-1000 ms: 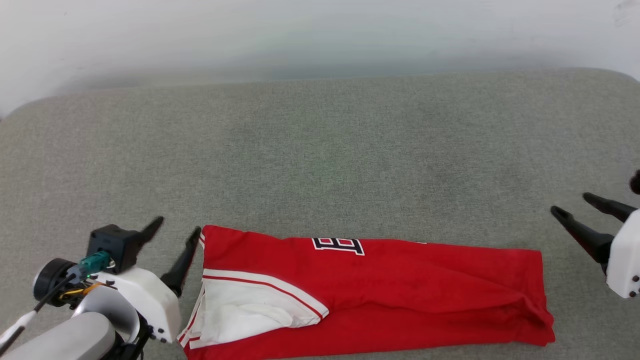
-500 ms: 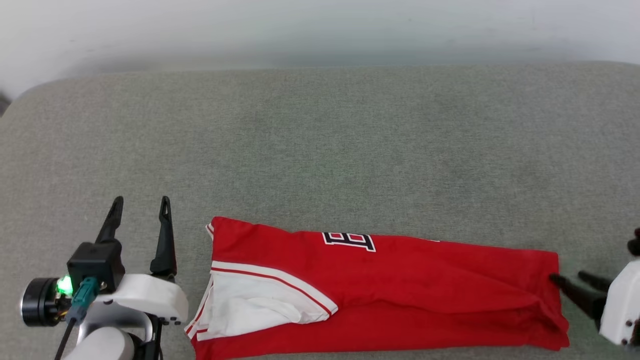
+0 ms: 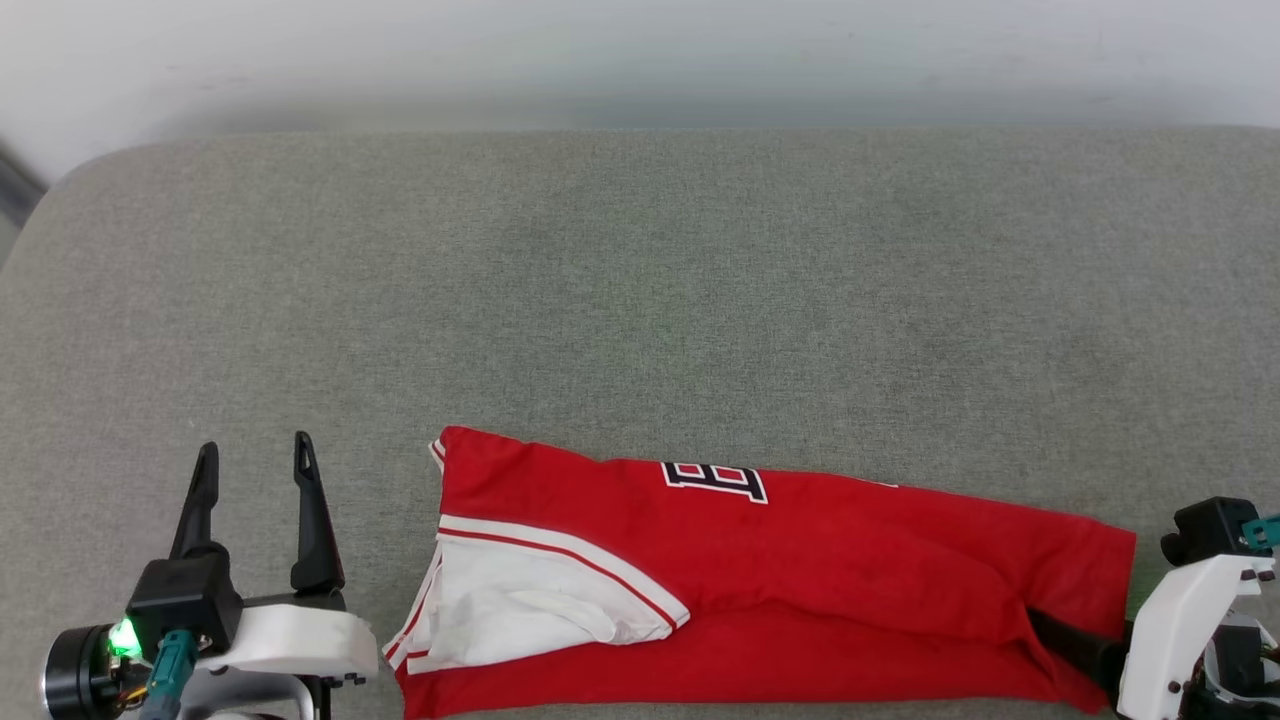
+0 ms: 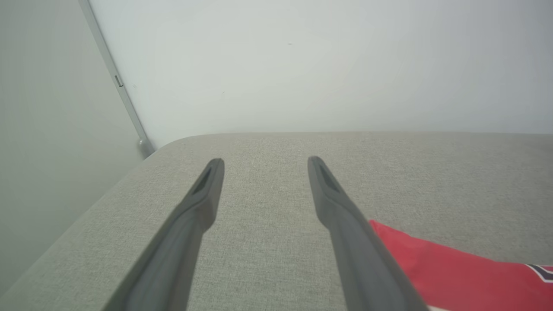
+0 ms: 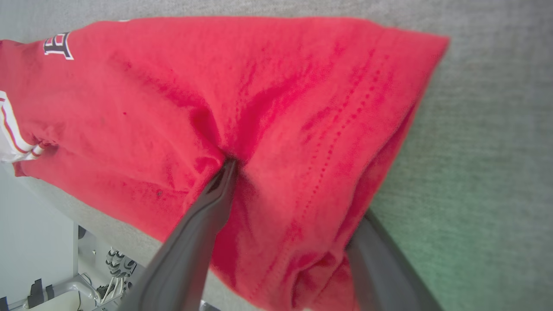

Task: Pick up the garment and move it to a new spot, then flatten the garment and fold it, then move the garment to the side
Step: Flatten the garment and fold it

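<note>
Soft grey-green cloth covers the counter (image 3: 640,280), and a plain white wall (image 3: 640,50) stands behind it. The garment (image 3: 800,560) is a red jersey shirt. It lies along the bottom of the head view, folded into a long strip, with its white sleeve (image 3: 520,600) on top at the left.

The left end effector (image 3: 254,446) sits at the lower left, beside the shirt but not touching it. Its two fingers are wide apart and hold nothing. At the lower right, the right end effector (image 5: 293,194) is wide too. One finger pokes down on top of the red cloth and the other is tucked at the shirt's edge, so it is around the end and not yet squeezing.

I think the job now is to grab that end. It should pinch all the layers together, then lift slow and low so the fold stays neat.

One black letter (image 3: 715,480) with a white edge peeks out. It looks like a B. The rest is hidden.
</note>
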Controlling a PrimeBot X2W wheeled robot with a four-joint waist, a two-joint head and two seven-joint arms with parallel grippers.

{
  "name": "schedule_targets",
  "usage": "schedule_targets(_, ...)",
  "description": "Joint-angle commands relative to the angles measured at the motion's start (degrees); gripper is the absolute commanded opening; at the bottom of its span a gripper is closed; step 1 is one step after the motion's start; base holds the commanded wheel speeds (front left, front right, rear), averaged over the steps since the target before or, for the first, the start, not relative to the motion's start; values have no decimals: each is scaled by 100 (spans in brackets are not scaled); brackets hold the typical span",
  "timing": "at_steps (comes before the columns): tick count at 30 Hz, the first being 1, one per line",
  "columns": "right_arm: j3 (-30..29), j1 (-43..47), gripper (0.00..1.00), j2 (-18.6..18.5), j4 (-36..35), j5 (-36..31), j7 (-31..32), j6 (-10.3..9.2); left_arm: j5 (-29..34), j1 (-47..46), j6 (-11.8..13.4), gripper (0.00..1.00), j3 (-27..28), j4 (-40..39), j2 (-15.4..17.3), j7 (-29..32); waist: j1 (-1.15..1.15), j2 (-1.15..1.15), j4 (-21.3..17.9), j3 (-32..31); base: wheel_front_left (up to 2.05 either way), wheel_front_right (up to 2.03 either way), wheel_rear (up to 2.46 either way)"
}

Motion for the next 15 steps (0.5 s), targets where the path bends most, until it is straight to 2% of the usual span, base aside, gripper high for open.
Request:
schedule_targets(1, 265, 155, 100, 330, 171, -18, 48, 14, 143, 88, -50, 100, 95, -36, -95, -12, 0, 0, 5, -6, 0, 0, 0)
schedule_targets(2, 234, 104, 79, 359, 232, -55, -42, 12, 264, 131, -100, 100, 199, -71, -201, -12, 0, 0, 7, -11, 0, 0, 0)
schedule_targets(3, 237, 50, 0, 369, 261, -100, -111, 12, 400, 179, -144, 100, 270, -109, -293, -12, 0, 0, 10, -20, 0, 0, 0)
schedule_targets(8, 161, -128, 0, 222, 320, -194, -403, 6, 952, 444, -318, 100, 555, -284, -699, -13, 0, 0, -11, -114, 0, 0, 0)
schedule_targets(15, -147, -199, 0, -320, 354, -136, -515, 4, 1345, 769, -508, 100, 801, -363, -1106, -13, 0, 0, -29, -329, 0, 0, 0)
